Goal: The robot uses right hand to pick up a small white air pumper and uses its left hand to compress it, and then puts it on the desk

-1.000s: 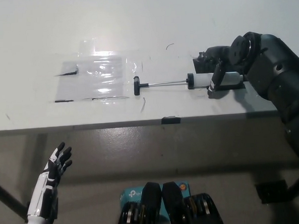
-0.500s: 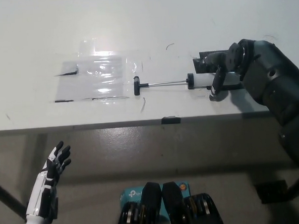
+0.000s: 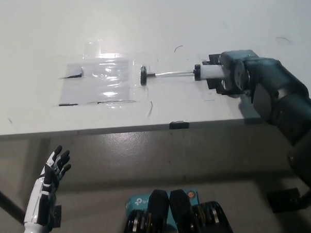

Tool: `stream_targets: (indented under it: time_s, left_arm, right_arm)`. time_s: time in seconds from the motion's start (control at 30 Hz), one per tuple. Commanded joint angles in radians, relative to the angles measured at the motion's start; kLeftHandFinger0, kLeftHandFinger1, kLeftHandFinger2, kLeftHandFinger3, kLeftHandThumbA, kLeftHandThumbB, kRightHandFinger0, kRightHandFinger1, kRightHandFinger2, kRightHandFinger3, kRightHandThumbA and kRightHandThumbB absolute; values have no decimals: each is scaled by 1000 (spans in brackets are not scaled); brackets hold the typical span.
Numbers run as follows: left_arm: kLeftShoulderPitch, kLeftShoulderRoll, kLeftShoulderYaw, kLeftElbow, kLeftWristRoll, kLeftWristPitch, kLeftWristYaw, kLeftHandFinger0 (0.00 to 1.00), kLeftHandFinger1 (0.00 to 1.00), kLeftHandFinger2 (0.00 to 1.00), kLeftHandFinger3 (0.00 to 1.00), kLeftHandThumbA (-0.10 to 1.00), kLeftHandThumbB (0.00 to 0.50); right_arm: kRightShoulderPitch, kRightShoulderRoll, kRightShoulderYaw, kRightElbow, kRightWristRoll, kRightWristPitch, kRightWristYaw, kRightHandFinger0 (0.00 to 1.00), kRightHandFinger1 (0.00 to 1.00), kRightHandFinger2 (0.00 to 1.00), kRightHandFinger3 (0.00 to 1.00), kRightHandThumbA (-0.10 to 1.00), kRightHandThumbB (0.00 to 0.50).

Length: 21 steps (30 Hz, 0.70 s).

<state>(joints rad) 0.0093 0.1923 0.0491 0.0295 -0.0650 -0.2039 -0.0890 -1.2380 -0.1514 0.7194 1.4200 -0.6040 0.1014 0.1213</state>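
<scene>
Since a second ago your right hand has moved down to the air pumper on the desk, fingers clenched around its white barrel. Its thin rod sticks out fully extended leftward from that hand, ending in a black handle. Your left hand hangs below the desk edge, fingers spread, grasping nothing.

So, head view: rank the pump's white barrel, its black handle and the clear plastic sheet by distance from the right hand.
1. White barrel: held in the right hand.
2. Black handle: rod's far end, mid-desk.
3. Clear plastic sheet: farthest, on the desk's left side.
</scene>
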Motion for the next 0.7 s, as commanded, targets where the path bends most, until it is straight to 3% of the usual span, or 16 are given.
stream_targets:
  time_s: [0.0,0.07,0.1,0.13,0.17,0.23,0.3,0.37,0.43,0.5,0.57,0.67]
  left_arm:
    - [-40,28,12,-29,-26,2,-25,1000,1000,1000,1000,1000,128]
    - [-42,29,11,-32,-30,6,-26,1000,1000,1000,1000,1000,123]
    - [-44,28,11,-30,-30,5,-26,1000,1000,1000,1000,1000,123]
    - [-44,28,11,-28,-36,0,-28,1000,1000,1000,1000,1000,115]
    - [-44,29,12,-27,-38,-3,-30,1000,1000,1000,1000,1000,114]
    - [-44,31,11,-31,-39,-2,-30,1000,1000,1000,1000,1000,112]
    - [-49,31,9,-34,-42,8,-31,1000,1000,1000,1000,1000,120]
    - [-48,30,10,-37,-41,11,-29,1000,1000,1000,1000,1000,126]
    - [-47,29,10,-41,-44,10,-31,1000,1000,1000,1000,1000,126]
    - [-49,26,10,-49,-37,14,-28,1000,1000,1000,1000,1000,122]
    - [-50,24,10,-56,-36,17,-27,1000,1000,1000,1000,1000,120]
    - [-50,23,11,-58,-33,1,-28,1000,1000,1000,1000,1000,98]
  right_arm:
    - [-19,-45,-18,-15,-19,-69,-176,383,524,667,582,-100,240]
    - [-14,-52,-19,-13,-21,-91,-188,333,481,612,537,-100,247]
    - [-10,-56,-29,-14,-12,-99,-191,166,319,454,418,-100,237]
    - [-8,-58,-40,-14,-3,-105,-194,42,213,375,379,-100,229]
    - [-5,-61,-50,-15,3,-115,-194,2,136,312,333,-100,213]
    - [-2,-64,-61,-20,5,-134,-206,0,103,278,284,-100,212]
    - [0,-68,-79,-24,14,-152,-213,0,149,400,398,-100,215]
    - [5,-70,-100,-28,23,-173,-225,0,205,592,612,-100,211]
    - [12,-73,-119,-34,30,-206,-239,0,245,737,752,-100,207]
    - [15,-78,-135,-40,31,-231,-251,0,403,880,832,-100,196]
    - [25,-82,-167,-53,52,-280,-273,0,480,917,838,-100,186]
    - [35,-85,-200,-65,57,-324,-294,0,525,863,922,-100,140]
